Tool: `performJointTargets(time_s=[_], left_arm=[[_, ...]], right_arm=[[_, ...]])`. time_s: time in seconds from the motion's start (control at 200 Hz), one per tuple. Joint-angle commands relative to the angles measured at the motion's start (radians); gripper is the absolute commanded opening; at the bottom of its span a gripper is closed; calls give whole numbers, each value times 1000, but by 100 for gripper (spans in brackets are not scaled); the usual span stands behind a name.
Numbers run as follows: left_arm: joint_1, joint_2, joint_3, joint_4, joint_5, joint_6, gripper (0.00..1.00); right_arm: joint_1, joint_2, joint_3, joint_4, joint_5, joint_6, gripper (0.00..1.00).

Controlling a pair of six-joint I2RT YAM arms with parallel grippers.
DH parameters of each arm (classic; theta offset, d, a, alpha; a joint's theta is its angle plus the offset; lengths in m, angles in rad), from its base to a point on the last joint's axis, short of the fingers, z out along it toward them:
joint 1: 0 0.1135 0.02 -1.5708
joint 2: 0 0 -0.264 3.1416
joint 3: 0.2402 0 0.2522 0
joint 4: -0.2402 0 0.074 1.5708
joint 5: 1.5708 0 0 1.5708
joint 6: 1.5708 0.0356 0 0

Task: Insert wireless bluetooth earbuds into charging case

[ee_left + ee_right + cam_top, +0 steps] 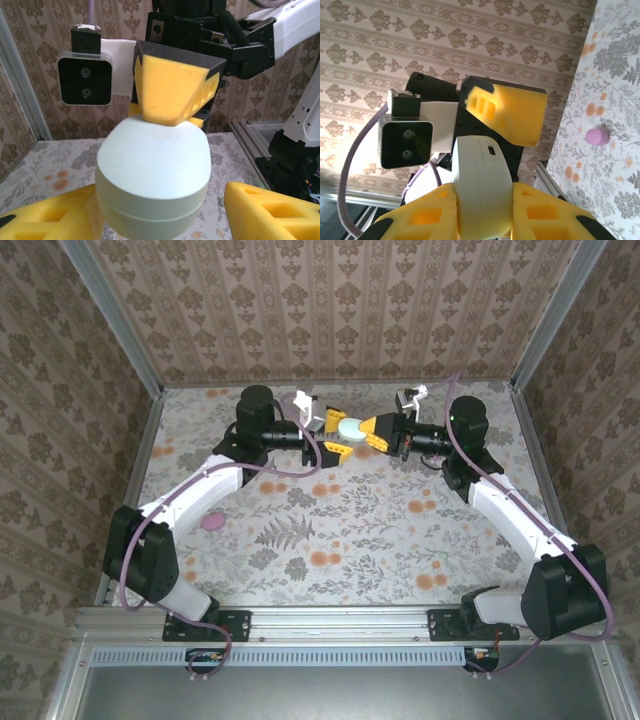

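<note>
One clamp carries the charging case (pixel 152 165), the right gripper (pixel 482 192) pinching it while the left gripper (pixel 160 200) gapes wide around it; any slip would likely drop it.

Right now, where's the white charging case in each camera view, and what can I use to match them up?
Top external: charging case upper centre, between left gripper and right gripper.
Left wrist: case lower centre, under a yellow right-gripper finger.
Right wrist: case bottom centre, between that gripper's own fingers.
Shared landmark: the floral tabletop.
</note>
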State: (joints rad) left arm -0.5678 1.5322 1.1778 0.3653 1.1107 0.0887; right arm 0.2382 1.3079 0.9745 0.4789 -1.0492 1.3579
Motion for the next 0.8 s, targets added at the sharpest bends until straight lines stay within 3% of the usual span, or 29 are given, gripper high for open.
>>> performJointTargets(time_s=[0.0,0.14,0.255,0.795], left_arm=[[8,-14,-41,179,40,-100,64],[21,17,-63,411,38,-272,62],[28,33,-62,505,36,-348,61],[7,39,-30,394,44,-282,55]], right_arm=[[-4,18,-8,213,-35,135,18],[-4,30,-8,224,-47,142,18],[-4,32,-10,227,-55,145,19],[-3,30,-6,219,-55,144,19]])
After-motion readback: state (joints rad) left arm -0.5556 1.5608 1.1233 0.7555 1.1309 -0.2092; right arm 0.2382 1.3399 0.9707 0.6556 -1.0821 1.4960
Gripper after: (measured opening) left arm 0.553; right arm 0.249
